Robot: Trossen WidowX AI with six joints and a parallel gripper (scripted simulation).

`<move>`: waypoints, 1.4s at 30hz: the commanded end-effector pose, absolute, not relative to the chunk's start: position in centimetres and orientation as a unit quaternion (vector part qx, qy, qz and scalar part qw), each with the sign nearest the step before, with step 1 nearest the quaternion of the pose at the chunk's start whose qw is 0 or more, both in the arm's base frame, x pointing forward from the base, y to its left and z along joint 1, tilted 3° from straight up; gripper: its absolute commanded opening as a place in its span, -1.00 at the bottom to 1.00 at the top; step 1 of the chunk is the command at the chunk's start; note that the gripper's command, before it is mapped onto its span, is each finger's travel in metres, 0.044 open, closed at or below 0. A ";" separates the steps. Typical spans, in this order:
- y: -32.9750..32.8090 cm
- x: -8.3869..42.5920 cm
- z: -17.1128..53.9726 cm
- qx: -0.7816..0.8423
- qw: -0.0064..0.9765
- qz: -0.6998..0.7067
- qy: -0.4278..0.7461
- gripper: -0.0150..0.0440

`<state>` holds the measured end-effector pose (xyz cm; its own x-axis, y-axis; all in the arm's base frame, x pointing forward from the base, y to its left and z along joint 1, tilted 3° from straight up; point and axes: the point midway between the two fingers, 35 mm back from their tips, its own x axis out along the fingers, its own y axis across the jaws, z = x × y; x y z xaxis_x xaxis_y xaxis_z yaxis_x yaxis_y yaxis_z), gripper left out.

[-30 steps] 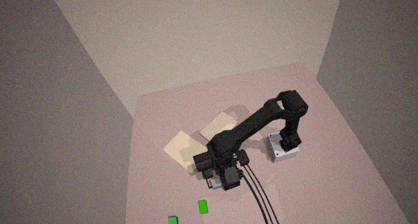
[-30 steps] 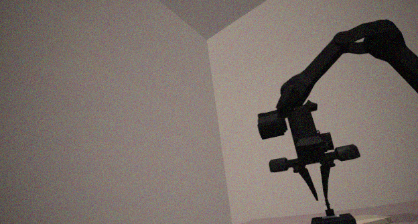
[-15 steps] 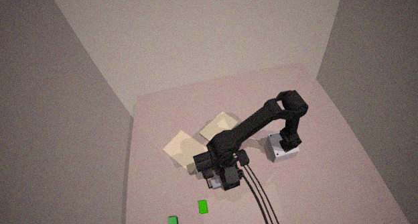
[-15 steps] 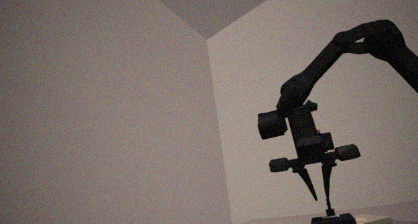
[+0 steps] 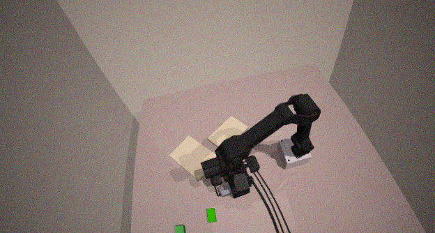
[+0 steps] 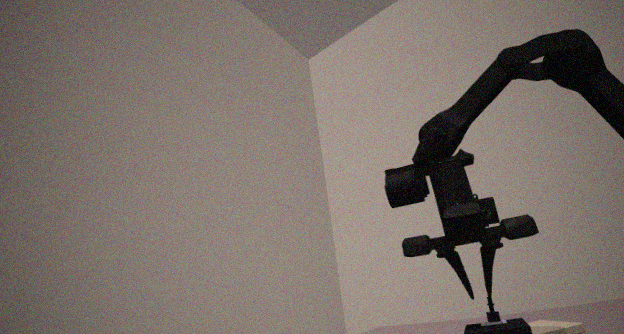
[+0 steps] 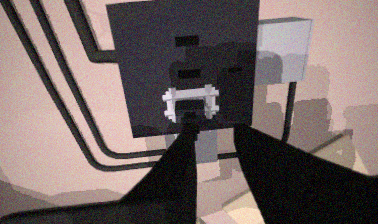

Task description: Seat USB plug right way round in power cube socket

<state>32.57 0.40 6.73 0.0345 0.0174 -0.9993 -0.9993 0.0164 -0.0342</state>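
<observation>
The black power cube shows its top face in the wrist view. The dark plug stands upright in the socket within the white frame near the cube's lower edge. Its depth and which way round it sits cannot be told. My gripper is partly open with nothing between its fingers. One fingertip is at or just above the plug's thin top end; the other stands off to the side. In the top view the arm hides the plug.
Dark slots lie farther up the cube's top. A pale block with a black cable is beside the cube. More cables run from it. Cream panels, a green block and a darker green block lie around.
</observation>
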 end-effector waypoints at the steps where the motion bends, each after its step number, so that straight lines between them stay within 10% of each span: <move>1: 0.4 32.4 6.6 -0.498 0.515 0.494 0.493 -0.17; 42: 0.4 32.5 7.2 -0.500 0.517 0.492 0.491 -0.17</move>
<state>32.54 0.40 6.94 0.0330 0.0174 -0.9993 -0.9993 0.0165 -0.0328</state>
